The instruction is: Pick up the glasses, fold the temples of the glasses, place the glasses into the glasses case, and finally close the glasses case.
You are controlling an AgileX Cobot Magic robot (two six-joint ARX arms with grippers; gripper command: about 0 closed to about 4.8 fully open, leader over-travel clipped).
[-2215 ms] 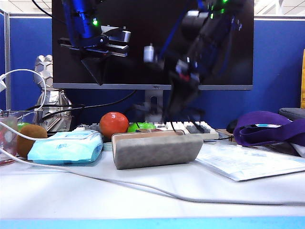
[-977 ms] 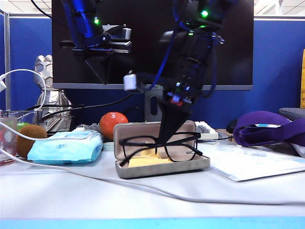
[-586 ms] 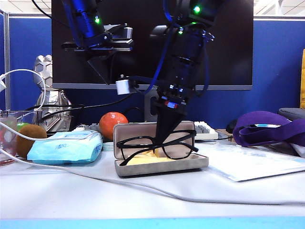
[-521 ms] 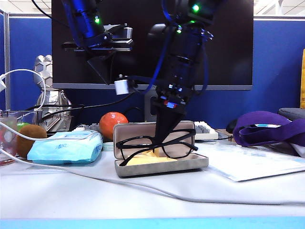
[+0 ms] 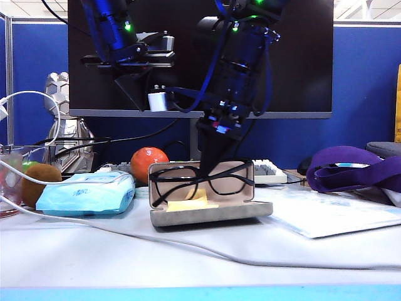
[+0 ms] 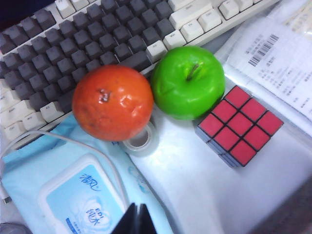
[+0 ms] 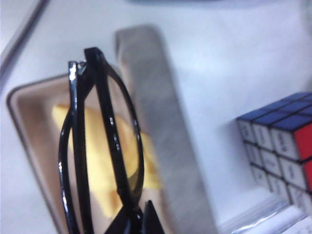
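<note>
Black thin-framed glasses (image 5: 200, 180), temples folded, pinched at the bridge by the right gripper (image 5: 208, 168) above the open grey suede glasses case (image 5: 210, 212). Likely light, rigid, fragile at lenses; bridge grip sound. Left gripper (image 6: 137, 219) clenched, empty, over the light-blue wipes pack (image 6: 80, 195).

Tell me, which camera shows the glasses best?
The exterior view: the whole glasses show, held by the right hand over the open case. The right wrist view shows one blurry lens edge-on. The left wrist view shows none, only the shut left hand.
</note>
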